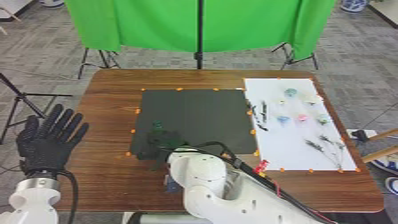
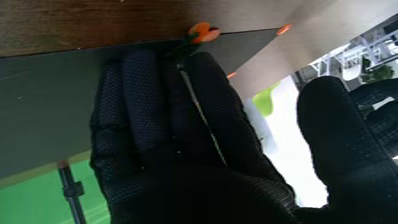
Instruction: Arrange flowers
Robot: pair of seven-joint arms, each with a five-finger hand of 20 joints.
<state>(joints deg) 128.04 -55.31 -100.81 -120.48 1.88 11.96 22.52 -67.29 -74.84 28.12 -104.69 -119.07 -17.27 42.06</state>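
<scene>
1. The right arm (image 1: 209, 175) comes in over the table's near edge and leans inward, toward the left. Its right hand (image 1: 163, 141) is over the black mat (image 1: 200, 110), by the mat's near left corner.
2. In the wrist view the right hand (image 2: 178, 165) is released: the fingers (image 2: 142, 100) run straight and close together, and the thumb (image 2: 324, 125) stands well apart from them. A thin pale line (image 2: 202, 112) runs between two fingers; whether it is a stem or a gap, I cannot tell.
3. Just beside the fingertips, at the mat's edge, is a small orange thing (image 2: 204, 32), either a marker or a bloom; I cannot tell which.
4. The left hand (image 1: 44, 155) is at the table's left edge, released, with straight, spread fingers pointing toward the far side. The left arm (image 1: 35, 195) is below it, well apart from the right arm.
5. The flowers lie on the white sheet (image 1: 275, 145) along the table's right edge. A blue flower (image 1: 290, 92) is near the sheet's far edge; another blue flower (image 1: 283, 119) and a pink flower (image 1: 302, 118) lie side by side around its middle. Dark sprigs (image 1: 315, 145) lie toward its near right corner.
</scene>
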